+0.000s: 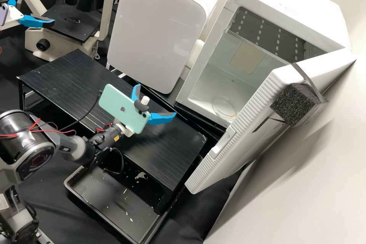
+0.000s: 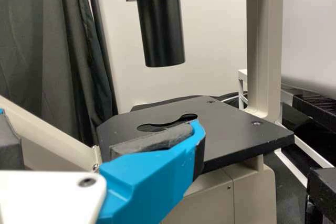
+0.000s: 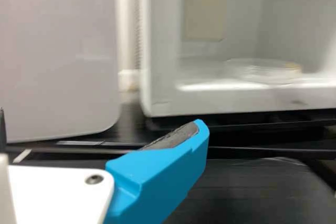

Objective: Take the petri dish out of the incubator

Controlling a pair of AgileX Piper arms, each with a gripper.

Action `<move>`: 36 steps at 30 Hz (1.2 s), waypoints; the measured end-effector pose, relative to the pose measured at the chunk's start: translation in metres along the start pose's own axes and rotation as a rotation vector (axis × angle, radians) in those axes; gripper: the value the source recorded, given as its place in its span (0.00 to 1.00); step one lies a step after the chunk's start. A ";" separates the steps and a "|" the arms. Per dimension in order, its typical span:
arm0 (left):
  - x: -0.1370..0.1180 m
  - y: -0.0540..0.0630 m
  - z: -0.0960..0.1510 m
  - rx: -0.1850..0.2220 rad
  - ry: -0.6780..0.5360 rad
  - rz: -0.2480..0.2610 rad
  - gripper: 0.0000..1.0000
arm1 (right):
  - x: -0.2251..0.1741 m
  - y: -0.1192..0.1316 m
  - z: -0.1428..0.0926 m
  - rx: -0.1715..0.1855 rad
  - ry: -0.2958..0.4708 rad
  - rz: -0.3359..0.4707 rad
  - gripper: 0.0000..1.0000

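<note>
the petri dish [image 1: 223,108] sits in the open incubator [image 1: 289,11]. right gripper [image 1: 156,100] hangs over the black stand [image 1: 65,80], left gripper [image 1: 37,7] near the microscope [image 1: 72,28]; both have fingers spread wide.

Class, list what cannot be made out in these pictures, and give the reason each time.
- High view: part of the incubator, hidden by its open door.
- High view: the microscope's top, cut off by the upper edge.
- High view: whether the petri dish has a lid, too small.
- Left wrist view: part of the stage, behind a blue finger.
</note>
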 end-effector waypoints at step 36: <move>0.000 0.000 0.000 0.000 0.000 0.000 1.00 | 0.124 0.091 0.088 -0.028 -0.151 0.184 1.00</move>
